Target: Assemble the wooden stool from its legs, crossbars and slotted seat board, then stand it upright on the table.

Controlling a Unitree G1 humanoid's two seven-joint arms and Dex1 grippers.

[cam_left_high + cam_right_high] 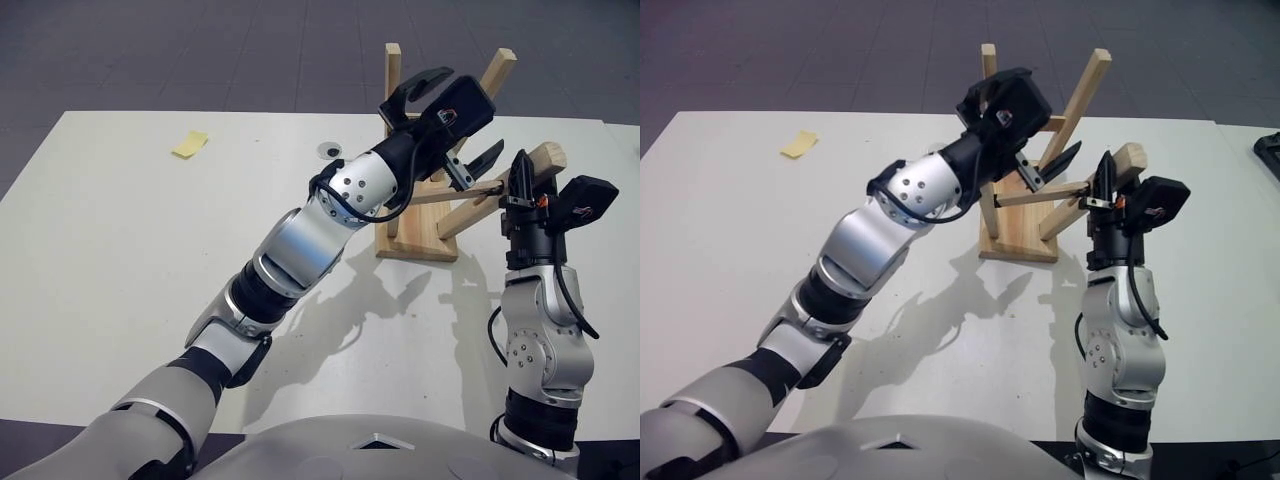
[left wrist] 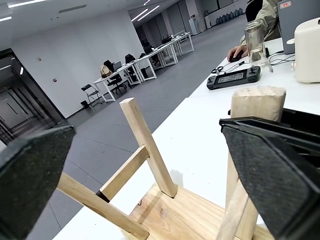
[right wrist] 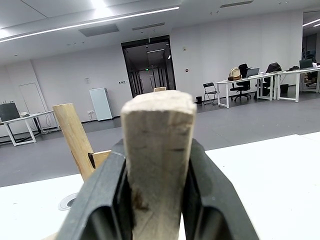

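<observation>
Unfinished pale wood stool point(image 1: 415, 240), matt, visible grain, sawn ends rough. White surface point(image 1: 120, 230) smooth, matt. Black left pincer pads point(image 2: 272, 170) rough-grained. Yellow note point(image 1: 190, 144) probably paper.

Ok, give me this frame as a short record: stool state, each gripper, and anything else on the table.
stool: upside down on the table, not yet stood upright
right gripper: shut on one leg
left gripper: open, over the stool, holding nothing
other: yellow note at the table's far left
</observation>
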